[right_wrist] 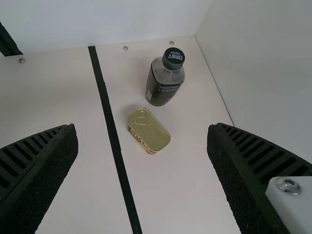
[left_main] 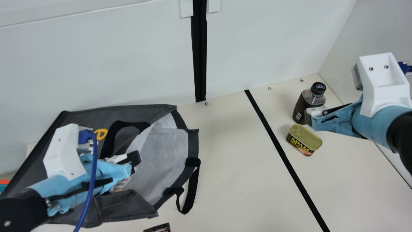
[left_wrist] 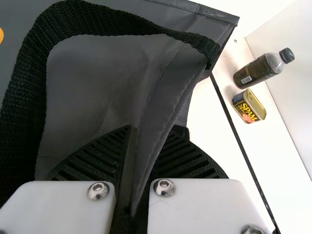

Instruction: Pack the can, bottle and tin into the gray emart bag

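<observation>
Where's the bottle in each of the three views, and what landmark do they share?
Main view: bottle at the upper right, just behind the tin.
Left wrist view: bottle past the bag, across the black stripe, beside the tin.
Right wrist view: bottle between the tin and the white back wall.
Shared landmark: the black stripe.

The left arm (left_main: pixel 63 187) partly hides the gray emart bag (left_main: pixel 165 158).

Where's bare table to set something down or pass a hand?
Widest: the table between the gray bag and the black stripe. Another patch lies right of the stripe, nearer than the tin. Crowded: tin and bottle stand close together near the right gripper; the left gripper grips the bag's edge.
</observation>
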You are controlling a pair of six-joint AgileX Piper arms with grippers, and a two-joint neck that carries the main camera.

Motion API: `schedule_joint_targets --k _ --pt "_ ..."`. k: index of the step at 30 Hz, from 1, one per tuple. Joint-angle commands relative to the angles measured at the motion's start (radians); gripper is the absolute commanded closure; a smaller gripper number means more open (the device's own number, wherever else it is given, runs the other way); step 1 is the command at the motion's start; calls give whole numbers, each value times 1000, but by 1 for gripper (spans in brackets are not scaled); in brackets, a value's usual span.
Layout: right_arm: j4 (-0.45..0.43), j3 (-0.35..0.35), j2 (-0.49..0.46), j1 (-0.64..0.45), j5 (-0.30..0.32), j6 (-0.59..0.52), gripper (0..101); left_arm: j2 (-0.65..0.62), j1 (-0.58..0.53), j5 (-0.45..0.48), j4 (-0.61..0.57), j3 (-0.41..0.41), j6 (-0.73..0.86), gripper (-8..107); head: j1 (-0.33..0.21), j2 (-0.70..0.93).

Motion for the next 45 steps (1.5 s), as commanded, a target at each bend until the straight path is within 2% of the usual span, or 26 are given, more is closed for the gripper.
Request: schedule_joint_targets --k 1,24,45 --pt "8 -2 13 -13 -11 -7 10 0 0 0 0 0 0 89 -23 -1" --pt "43 -67 201 -106 -104 -72 10 0 0 0 0 0 0 89 -23 -1" --pt "108 -190 412 -185 -133 -118 10 0 0 0 0 0 0 89 -23 -1"
